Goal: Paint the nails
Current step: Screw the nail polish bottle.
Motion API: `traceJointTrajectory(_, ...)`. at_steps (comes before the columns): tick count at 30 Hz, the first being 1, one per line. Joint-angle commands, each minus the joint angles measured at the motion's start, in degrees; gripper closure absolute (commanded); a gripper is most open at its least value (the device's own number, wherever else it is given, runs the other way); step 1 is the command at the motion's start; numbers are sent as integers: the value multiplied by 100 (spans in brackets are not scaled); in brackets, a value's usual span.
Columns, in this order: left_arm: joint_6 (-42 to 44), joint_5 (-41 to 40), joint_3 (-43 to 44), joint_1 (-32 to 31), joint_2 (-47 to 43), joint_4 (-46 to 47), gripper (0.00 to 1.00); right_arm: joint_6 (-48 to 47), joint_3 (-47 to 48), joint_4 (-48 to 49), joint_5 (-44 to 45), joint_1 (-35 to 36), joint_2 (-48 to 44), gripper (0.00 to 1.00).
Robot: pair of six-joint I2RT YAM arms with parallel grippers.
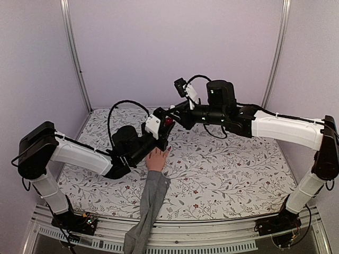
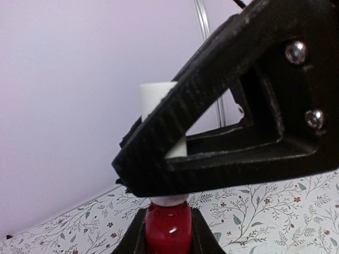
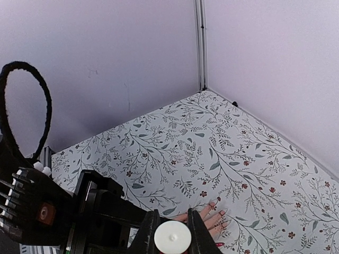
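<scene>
The peach mannequin hand (image 1: pixel 157 159) lies flat on the flowered table with its grey sleeve (image 1: pixel 151 203) pointing towards the near edge. Its nails (image 3: pixel 223 212) show small in the right wrist view, and one at the lower edge (image 3: pixel 219 244) looks red. High above the table, my left gripper (image 1: pixel 165 128) is shut on a small red polish bottle (image 2: pixel 168 230). My right gripper (image 1: pixel 172 113) comes in from the right and is shut on the bottle's white cap (image 3: pixel 172 238). In the left wrist view the cap (image 2: pixel 157 100) sits on the bottle, partly hidden behind the right gripper's black fingers (image 2: pixel 212 143).
The flowered tablecloth (image 1: pixel 233 164) covers the table, with lilac walls behind and at both sides. A black cable loop (image 1: pixel 119 108) arches over the left wrist. Both arm bases stand at the near edge.
</scene>
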Motion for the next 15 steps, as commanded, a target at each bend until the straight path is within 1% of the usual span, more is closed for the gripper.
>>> traceJointTrajectory(1,82,-20,240,-87,-72,583,100,90,-234,-373,-116,204,-93,85)
traceJointTrajectory(5,138,36,115,-85,-169,585,100,43,-341,-343,16,163,-230,73)
traceJointTrajectory(7,178,146,36,-87,-225,575,100,8,-416,-351,57,115,-324,66)
traceJointTrajectory(9,178,307,-31,-75,-306,553,100,-30,-486,-181,82,73,-414,61)
traceJointTrajectory(11,158,550,-95,-72,-379,458,100,-71,-584,-112,51,27,-528,56)
traceJointTrajectory(13,80,864,-167,-30,-473,380,100,-163,-720,-1,-118,6,-701,49)
traceJointTrajectory(15,-76,1315,-263,53,-587,371,100,-446,-865,104,-288,-1,-851,43)
